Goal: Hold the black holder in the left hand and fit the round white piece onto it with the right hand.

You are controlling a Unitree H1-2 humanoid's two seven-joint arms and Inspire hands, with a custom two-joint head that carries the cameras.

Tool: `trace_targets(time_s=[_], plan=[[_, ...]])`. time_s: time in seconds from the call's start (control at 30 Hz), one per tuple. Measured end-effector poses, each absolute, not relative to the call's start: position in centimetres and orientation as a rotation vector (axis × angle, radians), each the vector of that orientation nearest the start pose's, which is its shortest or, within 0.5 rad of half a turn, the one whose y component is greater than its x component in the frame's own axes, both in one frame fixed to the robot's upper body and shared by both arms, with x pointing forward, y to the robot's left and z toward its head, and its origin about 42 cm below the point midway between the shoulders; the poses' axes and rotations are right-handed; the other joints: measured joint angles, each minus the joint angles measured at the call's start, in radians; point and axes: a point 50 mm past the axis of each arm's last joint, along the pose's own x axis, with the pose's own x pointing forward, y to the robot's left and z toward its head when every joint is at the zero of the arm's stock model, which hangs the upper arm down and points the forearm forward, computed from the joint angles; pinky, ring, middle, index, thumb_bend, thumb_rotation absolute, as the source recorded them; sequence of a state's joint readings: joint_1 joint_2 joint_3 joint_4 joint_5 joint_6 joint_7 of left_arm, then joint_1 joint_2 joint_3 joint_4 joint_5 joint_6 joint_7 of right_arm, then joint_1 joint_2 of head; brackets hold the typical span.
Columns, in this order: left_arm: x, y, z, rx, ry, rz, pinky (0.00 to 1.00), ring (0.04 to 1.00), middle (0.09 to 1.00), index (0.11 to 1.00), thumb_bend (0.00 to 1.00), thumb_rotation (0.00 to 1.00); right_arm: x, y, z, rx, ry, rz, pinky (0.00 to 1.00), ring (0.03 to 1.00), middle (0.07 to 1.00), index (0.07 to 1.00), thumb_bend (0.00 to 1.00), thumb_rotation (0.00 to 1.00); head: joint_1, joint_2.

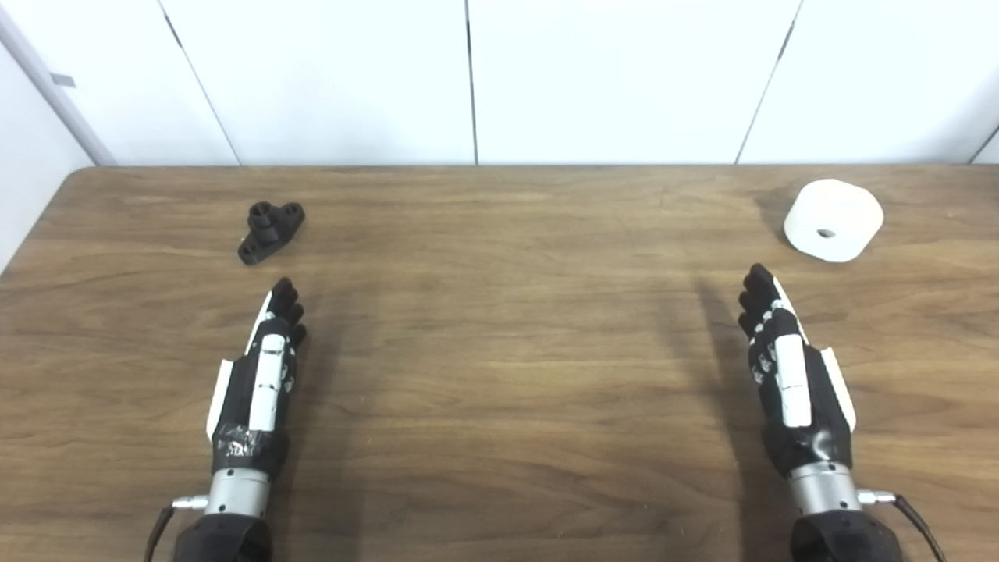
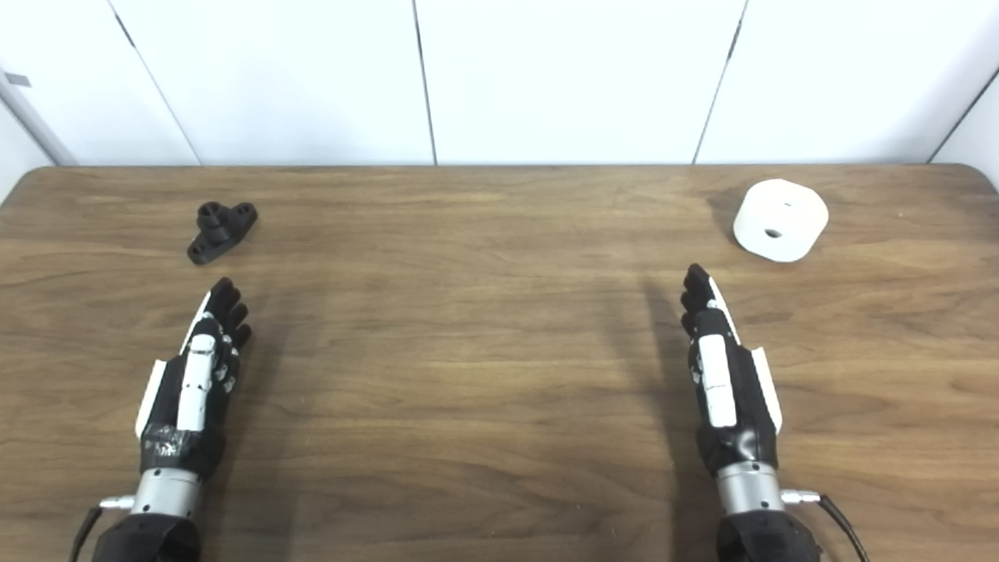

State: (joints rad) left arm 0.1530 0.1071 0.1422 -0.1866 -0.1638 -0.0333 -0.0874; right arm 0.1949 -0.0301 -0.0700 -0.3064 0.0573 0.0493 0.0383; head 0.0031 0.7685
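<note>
The black holder (image 1: 271,230) lies on the wooden table (image 1: 499,351) at the far left, a flat bar with a short post standing up from it. My left hand (image 1: 265,367) rests just below it, fingers stretched out straight, open and holding nothing. At the far right lies the round white piece (image 1: 833,220), a thick cylinder with a small hole in its face. My right hand (image 1: 788,367) lies a little below and left of it, also open with fingers extended. Neither hand touches its object.
White wall panels (image 1: 468,78) rise directly behind the table's back edge. The table's left edge runs close to the holder, and the rounded right corner (image 2: 975,176) sits just beyond the white piece.
</note>
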Motion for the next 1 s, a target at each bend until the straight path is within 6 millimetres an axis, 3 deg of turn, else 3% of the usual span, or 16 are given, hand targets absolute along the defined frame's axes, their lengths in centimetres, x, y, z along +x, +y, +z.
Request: trace_targets(time_s=[0.43, 0.67, 0.8, 1.0], plan=[[22.9, 28.4, 12.0, -0.008, -0.091, 0.067, 1.00, 1.000, 1.000, 1.000, 0.32, 0.92, 21.9, -24.8, 13.0, 0.002, -0.072, -0.071, 1.00, 0.978, 0.969, 0.952, 0.51, 0.95, 0.034, -0.015], [22.8, 27.7, 11.9, 0.009, -0.081, 0.046, 1.00, 1.000, 1.000, 1.000, 0.38, 0.92, 21.8, -25.3, 13.0, 0.023, -0.078, -0.071, 1.00, 0.986, 0.981, 0.964, 0.47, 0.95, 0.129, -0.080], [22.8, 27.2, 11.7, 0.024, -0.091, 0.039, 1.00, 1.000, 1.000, 1.000, 0.43, 0.90, 21.7, -26.0, 12.2, 0.033, -0.071, -0.072, 1.00, 0.991, 0.986, 0.973, 0.46, 0.95, 0.210, -0.147], [22.8, 26.4, 11.3, 0.034, -0.097, 0.031, 1.00, 1.000, 1.000, 1.000, 0.45, 0.88, 21.6, -26.5, 11.5, 0.032, -0.060, -0.071, 1.00, 1.000, 1.000, 0.983, 0.49, 0.97, 0.275, -0.207]])
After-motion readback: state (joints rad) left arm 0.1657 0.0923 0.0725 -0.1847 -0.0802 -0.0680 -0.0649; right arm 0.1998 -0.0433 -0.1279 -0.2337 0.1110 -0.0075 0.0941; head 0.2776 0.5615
